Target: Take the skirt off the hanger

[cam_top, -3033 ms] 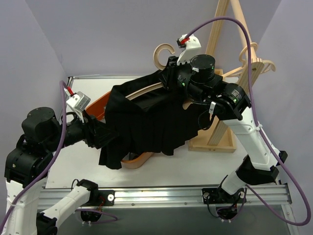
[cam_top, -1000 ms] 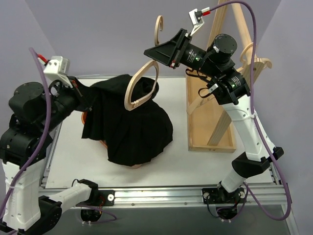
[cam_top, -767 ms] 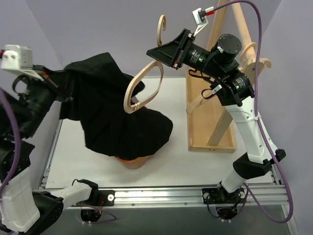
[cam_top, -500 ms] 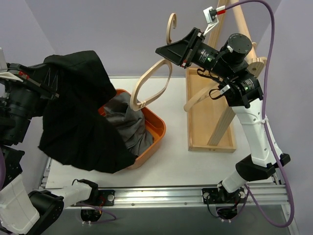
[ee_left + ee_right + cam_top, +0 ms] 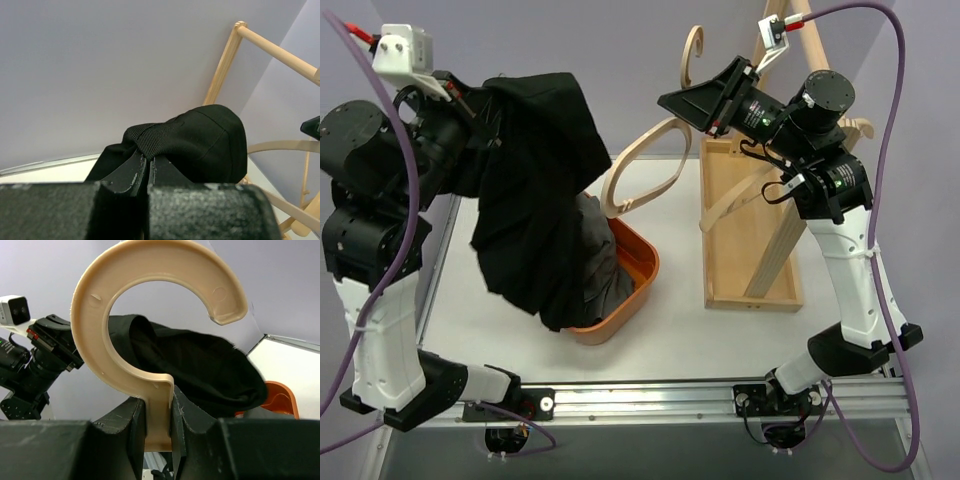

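hanging high left in top view, skirt (image 5: 535, 200) clear of hanger (image 5: 640, 175), hem hiding part of orange bin (image 5: 642, 268). left wrist: left gripper (image 5: 145, 167) jaws pinched on waistband. right wrist: right gripper (image 5: 157, 422) clamped on hanger neck, frame cut off.

The skirt (image 5: 535, 200) is covering much of the orange bin (image 5: 645, 270). The wooden rack's (image 5: 750, 250) top is getting cropped overhead. The hanger's (image 5: 90, 315) shoulders are sitting outside the right wrist view.
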Robot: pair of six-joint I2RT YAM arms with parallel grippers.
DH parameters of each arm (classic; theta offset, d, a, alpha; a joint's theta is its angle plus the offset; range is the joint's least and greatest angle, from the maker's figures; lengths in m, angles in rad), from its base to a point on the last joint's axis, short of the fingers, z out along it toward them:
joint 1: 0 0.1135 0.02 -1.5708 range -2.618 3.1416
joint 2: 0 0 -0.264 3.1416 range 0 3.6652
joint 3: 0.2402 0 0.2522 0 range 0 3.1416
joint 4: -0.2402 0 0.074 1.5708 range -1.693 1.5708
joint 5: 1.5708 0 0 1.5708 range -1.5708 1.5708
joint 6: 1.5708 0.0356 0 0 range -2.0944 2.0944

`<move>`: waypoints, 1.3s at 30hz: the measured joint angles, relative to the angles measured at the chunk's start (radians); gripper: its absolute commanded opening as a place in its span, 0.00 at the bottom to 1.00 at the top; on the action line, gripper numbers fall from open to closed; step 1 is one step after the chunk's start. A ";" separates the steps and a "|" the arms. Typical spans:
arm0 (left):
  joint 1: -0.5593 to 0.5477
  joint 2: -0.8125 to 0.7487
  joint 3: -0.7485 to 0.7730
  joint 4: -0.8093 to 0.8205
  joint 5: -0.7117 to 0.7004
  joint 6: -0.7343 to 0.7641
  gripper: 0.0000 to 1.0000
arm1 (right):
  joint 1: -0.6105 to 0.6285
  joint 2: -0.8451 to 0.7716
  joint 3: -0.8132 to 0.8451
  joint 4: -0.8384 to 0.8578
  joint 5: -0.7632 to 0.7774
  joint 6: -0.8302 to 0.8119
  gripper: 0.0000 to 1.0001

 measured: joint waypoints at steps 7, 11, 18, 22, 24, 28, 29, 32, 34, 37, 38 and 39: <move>0.000 0.079 0.015 0.077 0.081 -0.028 0.02 | -0.026 -0.026 -0.027 -0.003 -0.006 0.000 0.00; 0.006 0.071 -0.058 0.143 0.117 -0.057 0.02 | -0.039 -0.039 -0.032 -0.003 -0.008 0.001 0.00; 0.062 -0.100 -0.393 0.179 0.140 -0.097 0.02 | -0.052 -0.059 -0.058 -0.003 -0.010 0.002 0.00; 0.116 -0.210 -0.525 0.172 0.168 -0.120 0.02 | -0.053 -0.063 -0.078 -0.002 -0.011 0.006 0.00; 0.126 -0.266 -0.592 0.162 0.187 -0.130 0.02 | -0.055 -0.063 -0.092 0.003 -0.014 0.013 0.00; 0.142 -0.312 -0.674 0.144 0.269 -0.150 0.02 | -0.058 -0.063 -0.120 0.005 -0.016 0.021 0.00; 0.149 -0.311 -0.690 0.143 0.305 -0.159 0.02 | -0.058 -0.063 -0.124 0.006 -0.016 0.022 0.00; 0.159 -0.280 -0.735 0.160 0.420 -0.188 0.02 | -0.058 -0.063 -0.126 0.008 -0.016 0.024 0.00; 0.162 -0.238 -0.760 0.188 0.513 -0.217 0.02 | -0.058 -0.063 -0.126 0.016 -0.016 0.024 0.00; 0.164 -0.147 -0.799 0.269 0.674 -0.282 0.02 | -0.058 -0.063 -0.126 0.021 -0.016 0.025 0.00; 0.164 -0.122 -0.818 0.307 0.719 -0.312 0.02 | -0.058 -0.063 -0.127 0.021 -0.016 0.025 0.00; 0.164 -0.103 -0.840 0.344 0.760 -0.341 0.02 | -0.058 -0.063 -0.127 0.021 -0.016 0.025 0.00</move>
